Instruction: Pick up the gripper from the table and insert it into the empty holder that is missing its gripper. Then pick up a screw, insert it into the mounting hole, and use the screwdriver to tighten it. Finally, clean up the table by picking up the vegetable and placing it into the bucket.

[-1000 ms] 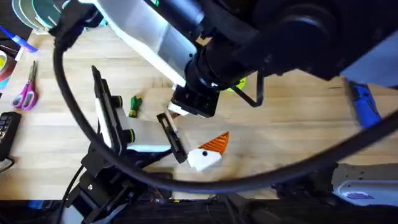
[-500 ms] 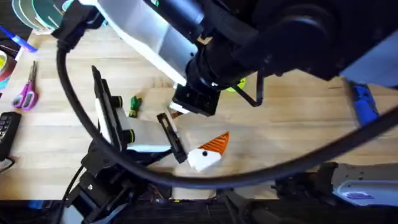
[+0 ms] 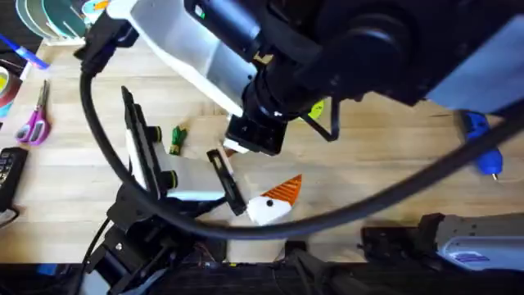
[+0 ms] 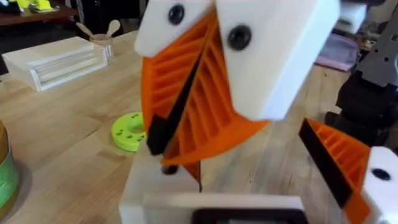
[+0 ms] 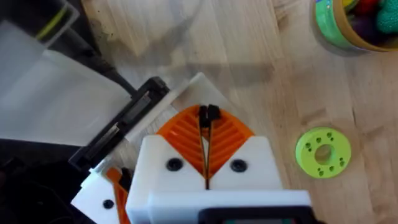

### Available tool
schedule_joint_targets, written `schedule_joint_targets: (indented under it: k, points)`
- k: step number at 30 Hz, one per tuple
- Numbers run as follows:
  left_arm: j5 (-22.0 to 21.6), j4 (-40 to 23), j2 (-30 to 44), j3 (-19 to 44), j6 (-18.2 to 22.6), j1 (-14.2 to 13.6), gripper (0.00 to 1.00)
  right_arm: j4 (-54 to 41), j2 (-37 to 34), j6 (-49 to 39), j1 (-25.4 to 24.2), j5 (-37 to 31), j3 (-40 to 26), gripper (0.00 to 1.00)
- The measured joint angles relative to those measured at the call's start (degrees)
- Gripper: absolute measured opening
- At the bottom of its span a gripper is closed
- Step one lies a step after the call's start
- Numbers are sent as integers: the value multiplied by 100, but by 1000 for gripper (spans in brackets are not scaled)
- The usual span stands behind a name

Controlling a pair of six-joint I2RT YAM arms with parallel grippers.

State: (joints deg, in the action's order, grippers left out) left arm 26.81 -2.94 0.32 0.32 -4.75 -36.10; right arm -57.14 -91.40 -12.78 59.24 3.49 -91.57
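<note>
my right hand (image 5: 206, 115) is closed, its two orange ribbed pads pressed flat together down to their black tips. whether anything thin is pinched between them i cannot tell. it points down at my left hand (image 4: 249, 180), which is spread wide open and grips nothing. the tips of my right hand touch, or all but touch, one finger of my left hand: the white block of the holder (image 4: 155, 193). a sliver of orange shows where they meet, and i cannot tell whether it is the wedge or part of my own pad. the other finger of my left hand (image 4: 339, 155) stands well apart to the side, wearing its orange ribbed pad on its white block.

further out from my right hand, the green disc (image 5: 322, 152) with its ring of holes lies flat on the worktop (image 3: 393, 164), near the hand but clear of it. beyond the disc stands the bucket (image 5: 348, 25), yellow with a green band, with coloured toys inside. on the other side of my hands, near my left arm, the vegetable (image 3: 178, 138) lies on the wood, dark green with a yellowish end. the screwdriver (image 3: 483, 147) with its blue handle lies well away from both hands, and the pink-handled scissors (image 3: 34, 123) lie far off at the opposite edge.
</note>
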Motion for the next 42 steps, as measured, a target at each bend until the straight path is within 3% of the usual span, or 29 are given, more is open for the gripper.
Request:
schedule_joint_targets:
  k: [19,23,24,27,29,36,42]
  points:
    - [1,0,0,2,1,0,993,181,-135,4,0,44,0,19]
    - [4,0,0,2,1,0,993,178,-137,38,0,44,0,139]
    - [4,0,0,2,1,0,993,178,-135,40,0,44,0,250]
    - [-1,-2,0,0,-5,2,992,174,-134,53,-27,-86,-2,712]
    - [-5,-4,0,0,-21,2,992,178,-125,37,-101,-222,-25,954]
    - [5,0,-1,2,-3,0,993,-57,154,41,-258,-38,-31,991]
    - [6,0,0,0,-1,0,993,-821,1021,78,-1115,45,-31,991]
